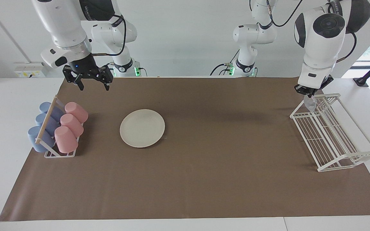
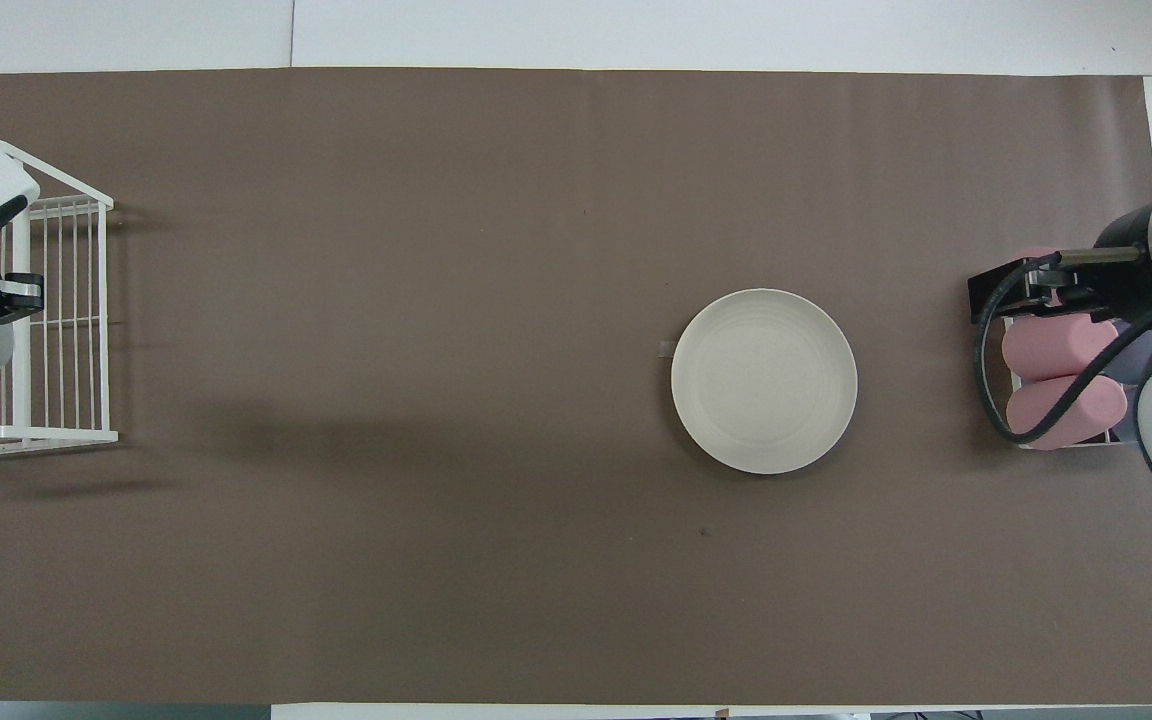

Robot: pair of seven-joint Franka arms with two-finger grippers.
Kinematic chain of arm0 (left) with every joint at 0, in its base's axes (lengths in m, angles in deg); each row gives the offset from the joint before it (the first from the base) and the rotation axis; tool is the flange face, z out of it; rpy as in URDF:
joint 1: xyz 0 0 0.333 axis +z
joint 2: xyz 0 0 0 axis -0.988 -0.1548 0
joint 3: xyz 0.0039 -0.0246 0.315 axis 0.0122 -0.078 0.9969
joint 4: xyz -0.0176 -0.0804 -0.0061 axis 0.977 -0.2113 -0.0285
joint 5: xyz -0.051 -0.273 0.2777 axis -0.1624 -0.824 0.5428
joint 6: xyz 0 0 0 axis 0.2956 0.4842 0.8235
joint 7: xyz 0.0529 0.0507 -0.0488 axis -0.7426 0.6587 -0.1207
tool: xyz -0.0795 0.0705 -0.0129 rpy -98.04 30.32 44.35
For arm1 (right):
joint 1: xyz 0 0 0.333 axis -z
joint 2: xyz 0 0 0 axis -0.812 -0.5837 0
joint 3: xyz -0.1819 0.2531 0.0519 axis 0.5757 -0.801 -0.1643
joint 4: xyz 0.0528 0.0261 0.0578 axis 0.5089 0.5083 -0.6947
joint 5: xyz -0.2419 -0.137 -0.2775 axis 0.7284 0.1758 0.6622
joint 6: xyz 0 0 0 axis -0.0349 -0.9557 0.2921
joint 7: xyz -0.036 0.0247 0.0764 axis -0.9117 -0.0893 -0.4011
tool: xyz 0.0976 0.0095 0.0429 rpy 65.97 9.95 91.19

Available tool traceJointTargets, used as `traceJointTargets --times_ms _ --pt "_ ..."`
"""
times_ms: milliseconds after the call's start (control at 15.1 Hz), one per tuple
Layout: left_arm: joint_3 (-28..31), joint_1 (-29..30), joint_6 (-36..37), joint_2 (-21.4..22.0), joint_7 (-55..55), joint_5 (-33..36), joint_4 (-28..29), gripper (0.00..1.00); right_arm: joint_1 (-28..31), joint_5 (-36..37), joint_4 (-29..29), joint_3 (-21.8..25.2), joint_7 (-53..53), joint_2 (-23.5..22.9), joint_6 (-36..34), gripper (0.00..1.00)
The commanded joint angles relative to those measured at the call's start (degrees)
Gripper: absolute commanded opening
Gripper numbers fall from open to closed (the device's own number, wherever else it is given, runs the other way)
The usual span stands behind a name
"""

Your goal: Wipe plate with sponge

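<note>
Surface: a brown mat (image 1: 204, 179) is covering a white table (image 1: 2, 134), its edges stopping short of the table's ends.
Room: a pale wall is rising at the robots' edge of the table, with a socket box (image 1: 30, 70) sitting at the corner by the right arm's base.
Cup rack: a small rack (image 1: 56, 141) is standing at the right arm's end of the mat, holding three blue cups (image 1: 42, 125) and three pink cups (image 1: 71, 123) lying on their sides.
Right gripper: the right gripper (image 1: 92, 84) is hanging in the air over the mat's corner by the cup rack, its fingers spread wide apart and carrying nothing.
Plate: the plate (image 1: 142, 128) is lying flat and bare on the mat, beside the cup rack and toward the robots' edge.
Wire rack: a white wire rack (image 1: 329, 134) is standing at the left arm's end of the mat.
Left gripper: the left gripper (image 1: 310, 93) is hanging over the wire rack's robot-side corner, fingers pressed together, pinching the sponge, which is dangling over the rack.
</note>
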Motion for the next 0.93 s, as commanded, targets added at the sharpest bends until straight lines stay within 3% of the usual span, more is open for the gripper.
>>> traceJointTargets --times_ms 0,133,464,663,862 --pt "-0.1 -0.3 -1.2 -6.6 -1.0 9.2 -2.5 0.00 0.7 0.1 2.6 1.6 2.8 1.0 0.8 1.00" --pt "-0.2 0.2 -3.7 -8.7 -1.5 15.9 -2.2 0.00 0.7 -0.1 3.2 2.9 3.8 1.5 0.2 1.00" --pt "0.0 1.8 -7.8 -12.3 -7.0 24.3 -0.6 0.00 0.4 -0.2 1.6 3.9 5.1 0.8 0.9 1.00" --pt "0.0 1.8 -10.3 -12.0 -13.3 24.4 3.0 0.00 0.7 -0.1 7.1 4.7 4.7 2.9 3.6 1.00" --pt "-0.2 1.9 -10.9 -11.9 -15.8 24.2 3.6 0.00 0.8 -0.1 6.2 7.4 5.2 2.5 4.2 1.00"
